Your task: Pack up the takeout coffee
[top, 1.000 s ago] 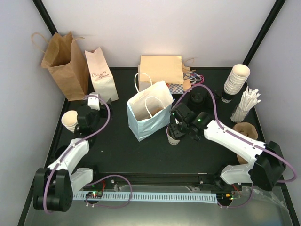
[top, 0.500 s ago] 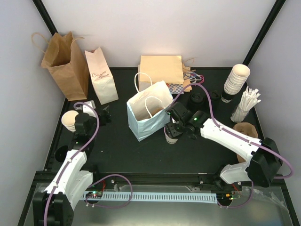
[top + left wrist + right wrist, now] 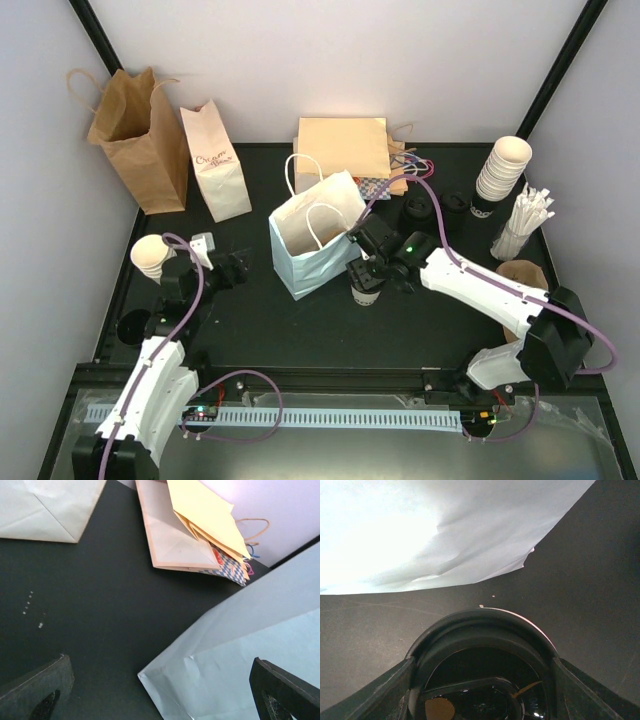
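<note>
The flat black bench [image 3: 262, 325] carries everything. Near its centre stands a pale blue paper bag [image 3: 300, 262] with white loop handles, upright, its mouth open to the top.

The left gripper [image 3: 238, 268] hovers at the bag's 8 o'clock, near it but apart. In the left wrist view its jaws are spread wide with nothing between them.

The right gripper [image 3: 367, 274] sits at the bag's 4 o'clock, over the takeout coffee [image 3: 366, 293], a small cream-white paper cup under a round black plastic lid [image 3: 480, 650]. In the right wrist view the two dark fingers [image 3: 385, 695] press in from 9 and 3 o'clock against the cup just under the lid, so the jaws look closed on it. The cup is upright, just beside the bag's lower wall. Whether its base is on the bench or a little off it cannot be told.

The cup probably handles as a light thing with a thin wall that dents under a hard squeeze, and a push-fit lid that could pop off or leak if tipped. The stiffest hold is likely high on the wall, right below the lid's rim, where the rolled paper edge braces it. A moderate grip and an upright carry suit it, going in through the bag's open mouth.
</note>
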